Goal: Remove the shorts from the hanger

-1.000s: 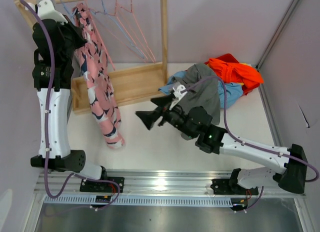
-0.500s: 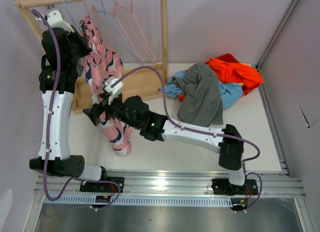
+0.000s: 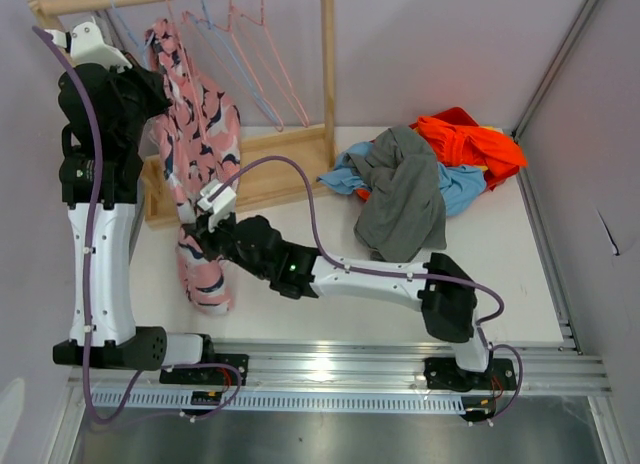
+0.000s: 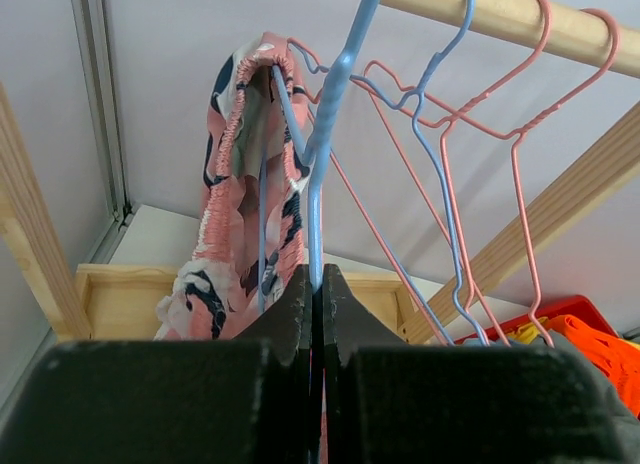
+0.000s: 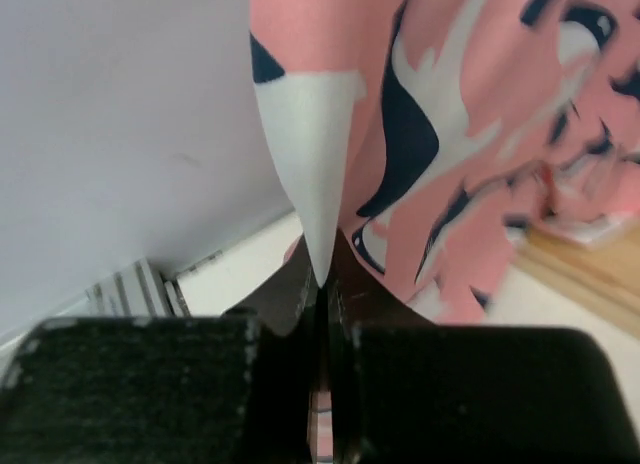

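The shorts (image 3: 205, 144), pink with navy and white patches, hang at the left end of the rack and end well above the table. In the left wrist view their elastic waistband (image 4: 235, 134) is draped over a blue wire hanger (image 4: 335, 94). My left gripper (image 4: 317, 279) is shut on that hanger's wire just under the rail, and it shows high at the left (image 3: 150, 84) in the top view. My right gripper (image 3: 197, 229) is low beside the hanging fabric. In its own view the right gripper (image 5: 322, 274) is shut on a fold of the shorts (image 5: 480, 134).
A wooden rack with a post (image 3: 326, 64) and a base board (image 3: 270, 169) stands at the back left. Several bare pink and blue wire hangers (image 3: 260, 54) hang on its rail. A pile of grey, blue and orange clothes (image 3: 420, 174) lies at the back right.
My right arm swung left from the table's middle to the shorts, and its open jaws closed on the fabric. The shorts' lower end shifted left. The left gripper stayed shut on the hanger.
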Controlling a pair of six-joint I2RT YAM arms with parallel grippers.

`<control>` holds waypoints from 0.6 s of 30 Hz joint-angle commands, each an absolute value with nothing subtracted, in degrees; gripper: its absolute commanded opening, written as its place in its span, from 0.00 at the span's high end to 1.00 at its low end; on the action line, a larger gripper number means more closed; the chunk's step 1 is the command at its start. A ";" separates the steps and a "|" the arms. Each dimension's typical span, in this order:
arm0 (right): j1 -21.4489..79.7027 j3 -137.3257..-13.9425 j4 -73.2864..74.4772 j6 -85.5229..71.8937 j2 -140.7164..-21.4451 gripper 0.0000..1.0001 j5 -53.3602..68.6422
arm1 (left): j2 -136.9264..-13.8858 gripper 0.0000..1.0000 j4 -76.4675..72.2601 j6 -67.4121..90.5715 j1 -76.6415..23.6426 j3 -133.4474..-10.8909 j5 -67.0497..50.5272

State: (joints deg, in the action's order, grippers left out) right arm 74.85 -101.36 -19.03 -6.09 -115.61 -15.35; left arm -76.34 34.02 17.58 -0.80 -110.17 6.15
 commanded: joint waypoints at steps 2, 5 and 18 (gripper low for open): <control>78.38 -85.99 -25.13 -5.36 -100.16 1.00 -21.26 | -75.32 1.00 30.58 17.23 -0.18 -111.17 5.36; 82.78 -70.70 -26.89 -3.52 -91.79 1.00 -27.84 | -77.78 1.00 31.29 16.44 -0.18 -114.15 6.06; 93.71 -45.78 -22.24 -6.34 -62.41 1.00 -50.65 | -84.99 1.00 35.94 16.79 3.78 -126.65 5.54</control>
State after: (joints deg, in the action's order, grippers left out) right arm 94.02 -46.41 -24.38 -6.83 -64.01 -49.69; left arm -84.42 47.88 16.49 1.85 -123.28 -0.60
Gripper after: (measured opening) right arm 0.021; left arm 0.027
